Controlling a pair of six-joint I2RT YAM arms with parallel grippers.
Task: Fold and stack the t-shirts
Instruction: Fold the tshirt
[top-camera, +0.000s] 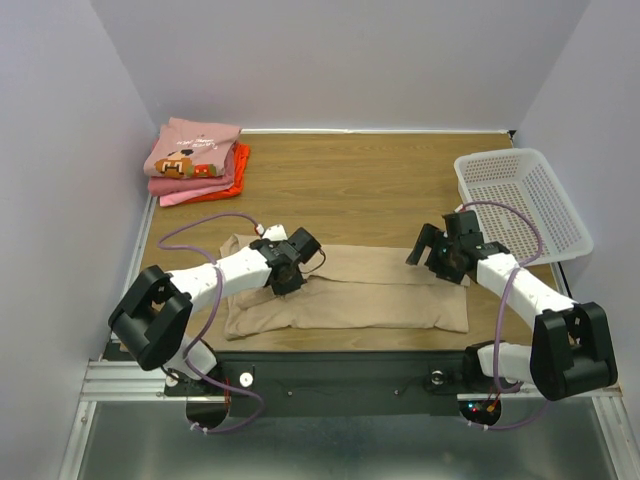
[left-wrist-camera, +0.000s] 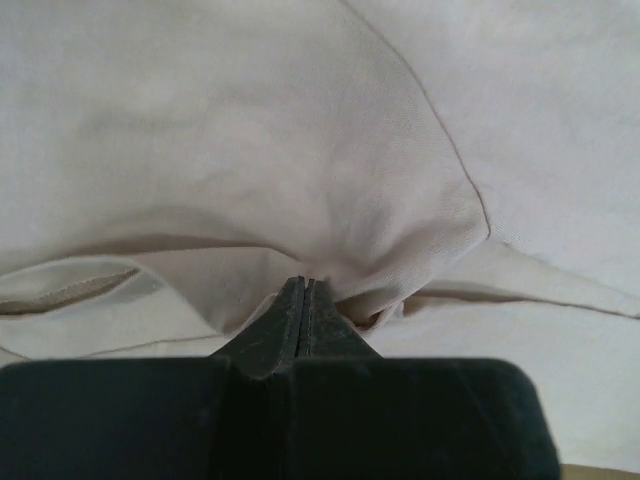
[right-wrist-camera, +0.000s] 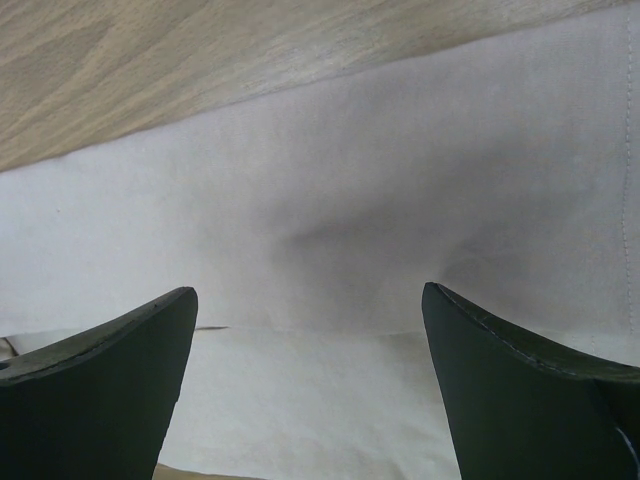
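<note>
Stretching sideways across the desk (top-camera: 360, 190), one tan t-shirt (top-camera: 380, 295) has the left pincer (left-wrist-camera: 305, 285) pinching its cloth and the right pincer (right-wrist-camera: 310, 295) spread over its right end. Three folded t-shirts (top-camera: 195, 160) sit stacked beyond the left pincer.

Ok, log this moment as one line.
left claw: shut on plain tan cloth t-shirt | right claw: open over it | folded pink and orange-red t-shirts: stacked far left
</note>
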